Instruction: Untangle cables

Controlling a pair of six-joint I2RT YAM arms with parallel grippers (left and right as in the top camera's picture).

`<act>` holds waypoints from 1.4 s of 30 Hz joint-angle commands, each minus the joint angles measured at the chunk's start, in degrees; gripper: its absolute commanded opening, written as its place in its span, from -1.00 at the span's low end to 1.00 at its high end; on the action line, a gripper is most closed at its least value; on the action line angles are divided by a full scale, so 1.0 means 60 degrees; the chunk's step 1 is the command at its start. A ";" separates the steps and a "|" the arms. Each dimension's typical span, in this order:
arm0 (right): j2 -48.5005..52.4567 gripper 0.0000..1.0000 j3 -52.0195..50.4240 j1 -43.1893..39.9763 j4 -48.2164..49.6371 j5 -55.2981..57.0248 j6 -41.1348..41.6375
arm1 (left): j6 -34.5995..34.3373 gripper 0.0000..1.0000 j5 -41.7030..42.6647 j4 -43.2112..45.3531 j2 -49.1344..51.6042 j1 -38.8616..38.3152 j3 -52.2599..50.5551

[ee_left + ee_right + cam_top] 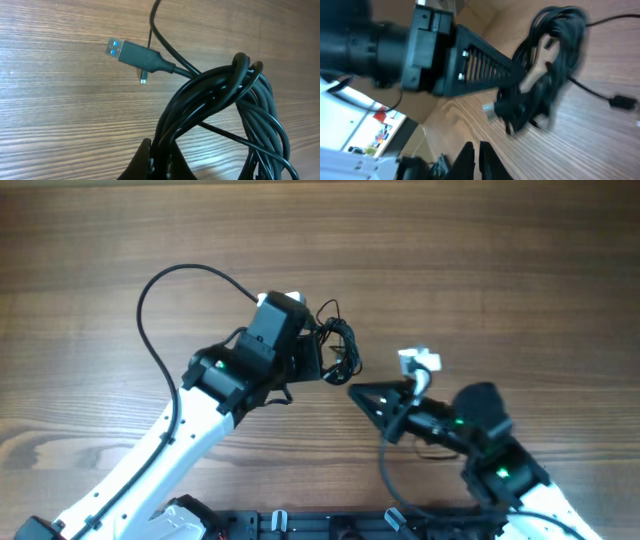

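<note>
Cables [342, 348] hang bunched above mid-surface [100, 240], clamped in the left gripper [326, 363]; the right gripper [353, 391] is just beside them. Left wrist: the bundle is pinched and the USB plug [132, 54] hangs above the wood. Right wrist: that gripper's fingers are together, with the bundle ahead of them.

White-shelled arms [165, 455] with black joints, green lights [219, 364], looping black wire [139, 308]; ribbed black end effector fingers [485, 70], small screws [465, 52]
</note>
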 commanded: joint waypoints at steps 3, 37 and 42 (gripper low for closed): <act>0.1909 -0.85 0.0080 0.0339 0.1730 0.1698 0.0601 | -0.0124 -0.92 -0.0280 -0.0197 -0.0113 -0.0459 0.0062; -0.0940 0.25 0.0080 0.0317 0.0000 0.1614 0.1209 | -0.0025 -0.92 -0.1636 -0.0058 -0.1792 0.0331 0.0066; -0.0969 0.32 0.0076 0.0317 -0.0678 0.1770 0.1271 | -0.0025 -0.92 -0.1333 0.0076 -0.1734 0.0415 0.0066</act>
